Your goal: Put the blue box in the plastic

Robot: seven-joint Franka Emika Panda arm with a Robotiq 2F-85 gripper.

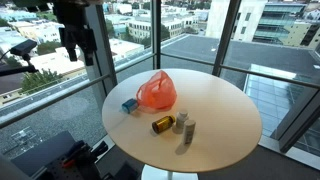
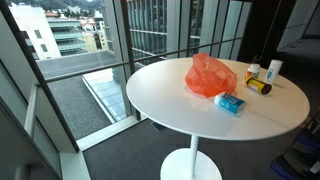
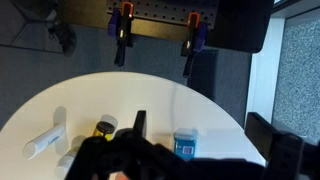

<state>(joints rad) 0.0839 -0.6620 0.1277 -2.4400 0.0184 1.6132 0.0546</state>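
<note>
The blue box (image 1: pixel 129 106) lies on the round white table (image 1: pixel 220 110), just beside the orange plastic bag (image 1: pixel 157 92). Both show in both exterior views: box (image 2: pixel 230 103), bag (image 2: pixel 211 76). In the wrist view the blue box (image 3: pixel 185 145) lies between my open fingers, far below them. My gripper (image 3: pixel 200 125) is open and empty. In an exterior view it (image 1: pixel 72 42) hangs high above and off the table's edge, well away from the box. The bag is mostly hidden in the wrist view.
An amber bottle (image 1: pixel 161 125) lies on the table next to two small white bottles (image 1: pixel 181 122) (image 1: pixel 189 130). They also show in an exterior view (image 2: pixel 259 87) and the wrist view (image 3: pixel 105 128). Glass walls surround the table.
</note>
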